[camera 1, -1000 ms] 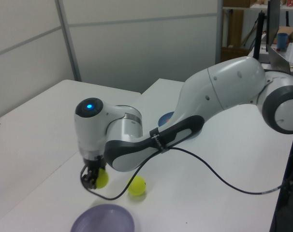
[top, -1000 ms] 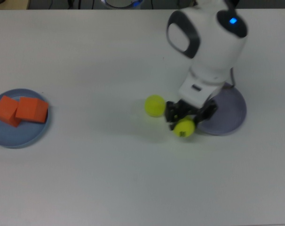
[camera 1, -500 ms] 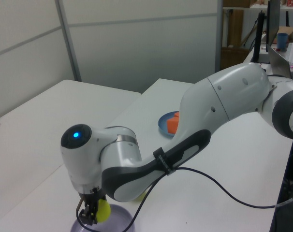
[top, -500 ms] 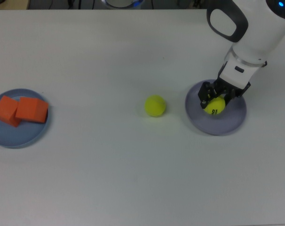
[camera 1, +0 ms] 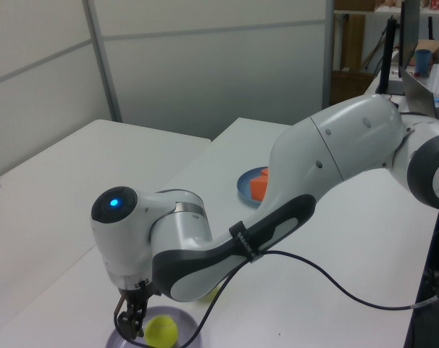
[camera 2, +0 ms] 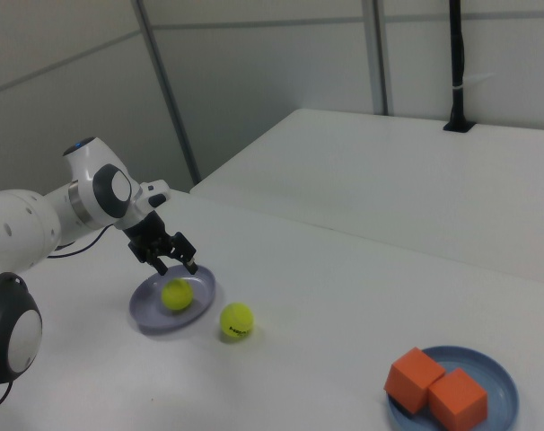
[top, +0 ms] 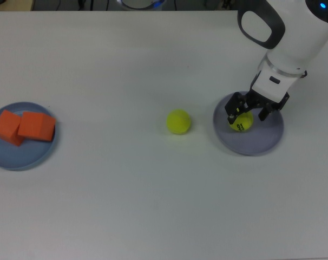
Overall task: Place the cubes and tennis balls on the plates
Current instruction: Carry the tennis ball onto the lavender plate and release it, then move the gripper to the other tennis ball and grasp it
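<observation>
Over the lavender plate point(top: 264, 142) your gripper point(top: 249, 110) stands open, 1 ball point(top: 240, 121) released; next, you fetch the other ball point(top: 178, 121) nearby.

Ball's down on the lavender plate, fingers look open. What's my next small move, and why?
Probably lift the gripper straight up, clear of the plate. Its fingers are spread, and the tennis ball lies free on the lavender plate. The other ball sits on the table at the top view's left of that plate, so head there after.
</observation>
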Tool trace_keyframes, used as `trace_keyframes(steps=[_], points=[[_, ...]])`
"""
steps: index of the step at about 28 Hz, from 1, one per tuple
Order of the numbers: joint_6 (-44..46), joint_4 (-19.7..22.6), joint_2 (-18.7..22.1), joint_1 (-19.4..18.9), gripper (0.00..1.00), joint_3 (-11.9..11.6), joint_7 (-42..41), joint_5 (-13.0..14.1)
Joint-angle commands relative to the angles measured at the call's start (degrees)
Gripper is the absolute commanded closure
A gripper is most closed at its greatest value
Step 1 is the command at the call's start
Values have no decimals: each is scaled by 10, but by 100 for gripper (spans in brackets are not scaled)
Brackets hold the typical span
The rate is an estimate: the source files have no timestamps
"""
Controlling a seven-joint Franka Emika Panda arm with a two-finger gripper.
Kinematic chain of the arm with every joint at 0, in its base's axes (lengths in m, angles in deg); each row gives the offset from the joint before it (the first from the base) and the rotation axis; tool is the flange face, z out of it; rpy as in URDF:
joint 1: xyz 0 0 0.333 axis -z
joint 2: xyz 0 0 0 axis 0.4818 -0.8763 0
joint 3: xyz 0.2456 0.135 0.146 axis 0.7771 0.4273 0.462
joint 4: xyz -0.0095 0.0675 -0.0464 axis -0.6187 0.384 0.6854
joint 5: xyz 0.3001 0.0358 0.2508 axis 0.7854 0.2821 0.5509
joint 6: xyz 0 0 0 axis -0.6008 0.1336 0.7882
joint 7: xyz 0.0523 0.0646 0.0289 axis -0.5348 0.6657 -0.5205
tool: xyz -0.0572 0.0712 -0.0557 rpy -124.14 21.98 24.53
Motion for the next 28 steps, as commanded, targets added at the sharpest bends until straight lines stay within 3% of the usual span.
trace_keyframes(steps=[1, 6, 14, 28], points=[[72, 8, 32, 3, 0, -31, 6, -4], [155, 13, 32, 32, 0, -47, -19, -3], [154, 24, 8, 51, 0, -75, -32, -8], [153, 39, -4, 60, 0, -75, -31, -9]])
